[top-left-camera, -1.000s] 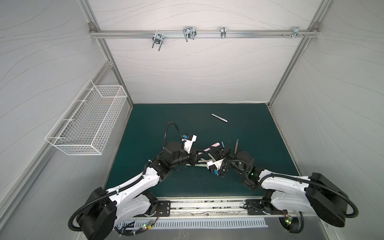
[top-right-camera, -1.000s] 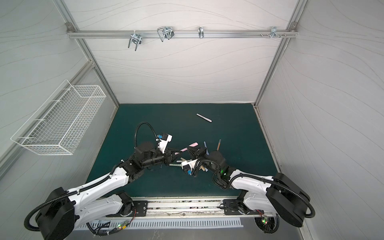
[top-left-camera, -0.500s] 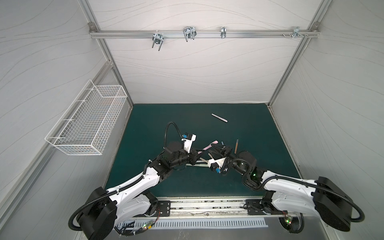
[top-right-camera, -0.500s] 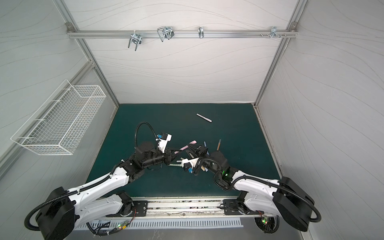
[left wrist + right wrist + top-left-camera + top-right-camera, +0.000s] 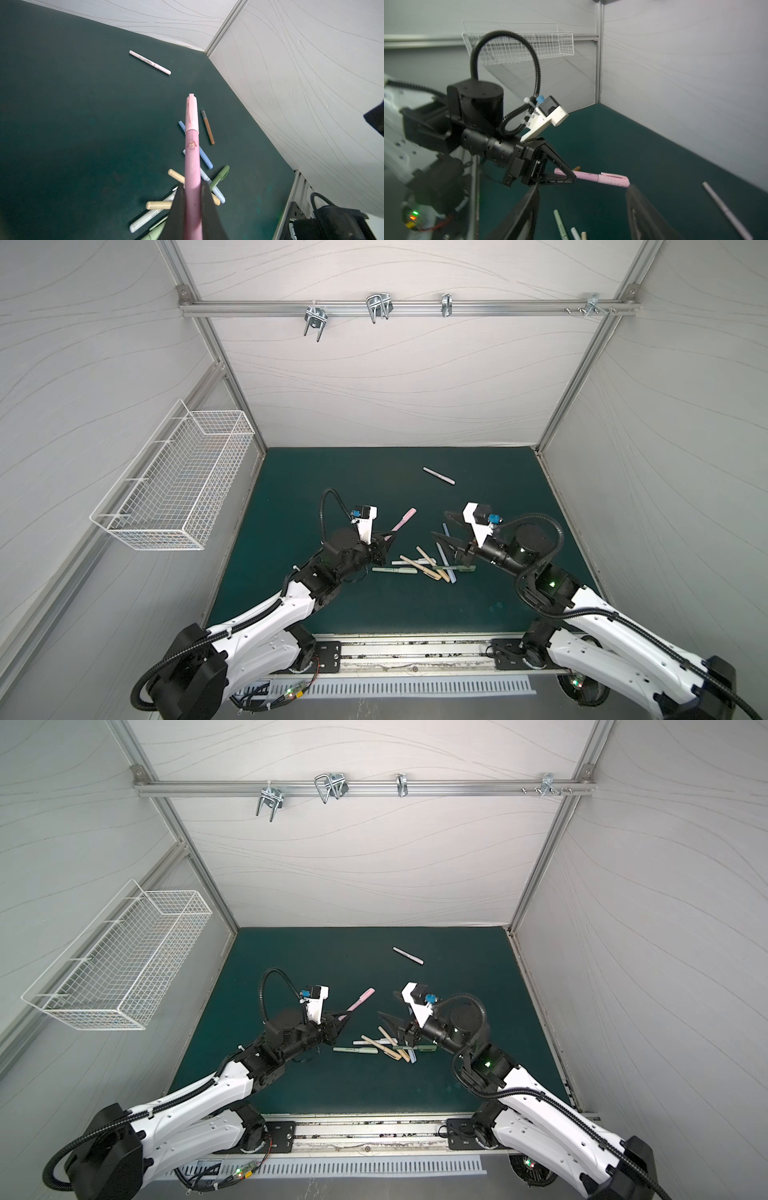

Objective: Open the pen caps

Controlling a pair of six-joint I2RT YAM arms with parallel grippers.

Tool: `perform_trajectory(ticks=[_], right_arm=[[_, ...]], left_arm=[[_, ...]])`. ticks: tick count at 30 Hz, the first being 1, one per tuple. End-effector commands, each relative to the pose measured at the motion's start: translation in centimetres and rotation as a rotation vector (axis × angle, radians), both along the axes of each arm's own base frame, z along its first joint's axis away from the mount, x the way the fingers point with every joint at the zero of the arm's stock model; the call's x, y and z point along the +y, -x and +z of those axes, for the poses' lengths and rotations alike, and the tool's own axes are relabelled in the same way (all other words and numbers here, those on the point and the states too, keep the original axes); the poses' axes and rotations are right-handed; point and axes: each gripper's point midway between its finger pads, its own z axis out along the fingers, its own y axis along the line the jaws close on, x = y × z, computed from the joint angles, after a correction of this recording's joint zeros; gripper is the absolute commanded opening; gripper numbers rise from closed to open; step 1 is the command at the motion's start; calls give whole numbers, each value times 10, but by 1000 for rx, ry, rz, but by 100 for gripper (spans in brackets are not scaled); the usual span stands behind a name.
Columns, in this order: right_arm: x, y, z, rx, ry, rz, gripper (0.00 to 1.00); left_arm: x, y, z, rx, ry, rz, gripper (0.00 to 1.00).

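Left gripper (image 5: pixel 573 178) clamped on pink pen (image 5: pixel 192 158), held above the mat (image 5: pixel 332 472), cap (image 5: pixel 192 113) on; right gripper (image 5: pixel 440 525) jaws apart beside cap; risk: an off-centre close could knock the pen askew, or a pull could drag it out.

Foreground: left gripper (image 5: pixel 193 188) clamped on pink pen (image 5: pixel 192 162), a dark finger on either side of the barrel; paler pink cap (image 5: pixel 192 113) seated on the far end; pen held above green mat (image 5: pixel 62 124); under it a loose heap, pens crossing: blue pen (image 5: pixel 204 158), tan pen (image 5: pixel 158 204), sage pen (image 5: pixel 220 176), white pen (image 5: pixel 145 220); brown pen (image 5: pixel 208 129) just beside the heap, dark tip bare; pale pink pen (image 5: pixel 150 62) alone, well apart, nearer the white wall (image 5: pixel 291 83).
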Motion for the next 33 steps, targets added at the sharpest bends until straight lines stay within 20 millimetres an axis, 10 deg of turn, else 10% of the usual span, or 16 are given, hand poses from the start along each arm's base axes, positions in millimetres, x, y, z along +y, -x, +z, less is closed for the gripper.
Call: perform_trajectory(ticks=[1, 15, 33], right_arm=[[1, 8, -40, 522, -93, 78, 67], [43, -19, -100, 1075, -325, -41, 57], [91, -52, -72, 1091, -569, -42, 48]], left_arm=[[5, -6, 25, -91, 51, 47, 0], [-2, -1, 38, -145, 100, 0, 0], [-6, 1, 39, -149, 104, -25, 0]])
